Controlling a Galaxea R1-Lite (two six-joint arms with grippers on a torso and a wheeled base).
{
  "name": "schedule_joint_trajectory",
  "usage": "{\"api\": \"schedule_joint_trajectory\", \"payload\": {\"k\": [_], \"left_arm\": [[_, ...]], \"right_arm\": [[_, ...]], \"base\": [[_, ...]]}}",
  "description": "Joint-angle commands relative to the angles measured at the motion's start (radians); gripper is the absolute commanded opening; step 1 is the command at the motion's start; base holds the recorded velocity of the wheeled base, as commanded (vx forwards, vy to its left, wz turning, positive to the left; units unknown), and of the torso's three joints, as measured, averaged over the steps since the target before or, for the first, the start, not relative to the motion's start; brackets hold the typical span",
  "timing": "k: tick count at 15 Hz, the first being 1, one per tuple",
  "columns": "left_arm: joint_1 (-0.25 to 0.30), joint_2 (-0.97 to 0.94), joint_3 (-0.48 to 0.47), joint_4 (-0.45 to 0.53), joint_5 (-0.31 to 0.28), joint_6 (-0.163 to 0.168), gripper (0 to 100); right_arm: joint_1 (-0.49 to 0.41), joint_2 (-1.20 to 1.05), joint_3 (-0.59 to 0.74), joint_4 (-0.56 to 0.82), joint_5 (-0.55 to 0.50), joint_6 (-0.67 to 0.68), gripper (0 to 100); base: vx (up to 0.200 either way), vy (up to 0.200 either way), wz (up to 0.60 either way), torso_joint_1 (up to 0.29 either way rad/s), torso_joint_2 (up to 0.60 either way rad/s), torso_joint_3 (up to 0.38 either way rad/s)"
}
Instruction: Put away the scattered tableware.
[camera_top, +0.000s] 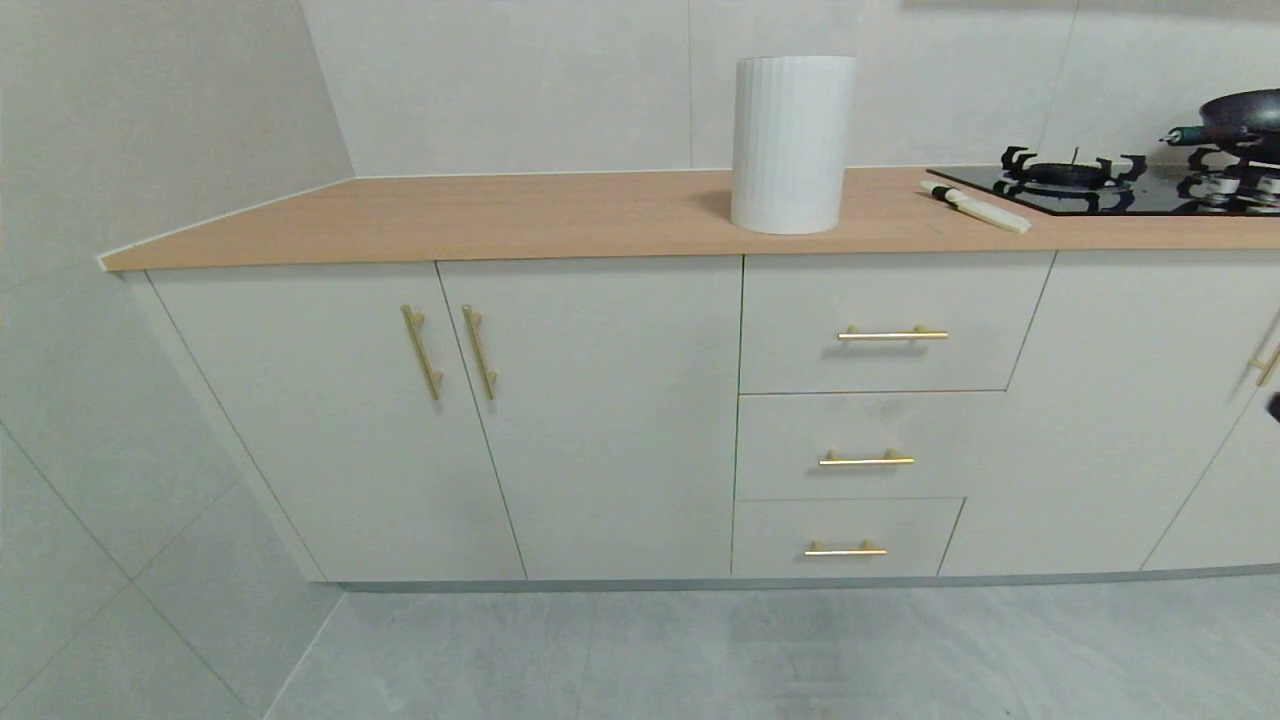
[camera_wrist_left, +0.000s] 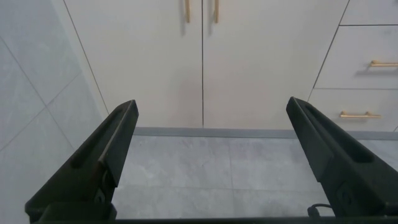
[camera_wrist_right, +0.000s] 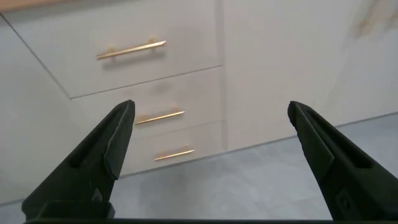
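Note:
A cream-coloured utensil with a dark end (camera_top: 975, 206) lies flat on the wooden countertop (camera_top: 500, 215), just in front of the hob. To its left stands a tall white ribbed cylinder (camera_top: 792, 143), upright near the counter's front edge. My left gripper (camera_wrist_left: 211, 106) is open and holds nothing. It is low down, facing the double cabinet doors (camera_wrist_left: 202, 62) and the floor. My right gripper (camera_wrist_right: 211, 107) is open and bare too, facing the stack of three drawers (camera_wrist_right: 155, 81) below the counter.
A black gas hob (camera_top: 1110, 185) with a dark pan (camera_top: 1245, 115) sits at the counter's right end. The drawers (camera_top: 880, 330) and the doors (camera_top: 450, 350) have gold bar handles and are all closed. Grey tiled floor (camera_top: 700, 650) lies in front, with a wall on the left.

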Motion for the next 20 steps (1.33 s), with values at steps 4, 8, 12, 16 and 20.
{"api": "schedule_joint_trajectory", "payload": {"k": [4, 8, 12, 16, 20], "left_arm": [[0.0, 0.0, 0.0, 0.0, 0.0, 0.0, 100], [0.0, 0.0, 0.0, 0.0, 0.0, 0.0, 100], [0.0, 0.0, 0.0, 0.0, 0.0, 0.0, 100], [0.0, 0.0, 0.0, 0.0, 0.0, 0.0, 100], [0.0, 0.0, 0.0, 0.0, 0.0, 0.0, 100]], "right_arm": [[-0.059, -0.779, 0.095, 0.522, 0.161, -0.112, 100], [-0.068, -0.88, 0.192, 0.551, 0.247, -0.104, 100], [-0.067, -0.88, 0.397, 0.439, 0.248, -0.102, 100], [-0.068, -0.88, 0.453, 0.318, 0.27, -0.102, 100], [-0.068, -0.88, 0.453, 0.319, 0.293, -0.102, 100]], "base": [[0.0, 0.0, 0.0, 0.0, 0.0, 0.0], [0.0, 0.0, 0.0, 0.0, 0.0, 0.0], [0.0, 0.0, 0.0, 0.0, 0.0, 0.0], [0.0, 0.0, 0.0, 0.0, 0.0, 0.0], [0.0, 0.0, 0.0, 0.0, 0.0, 0.0]]}}
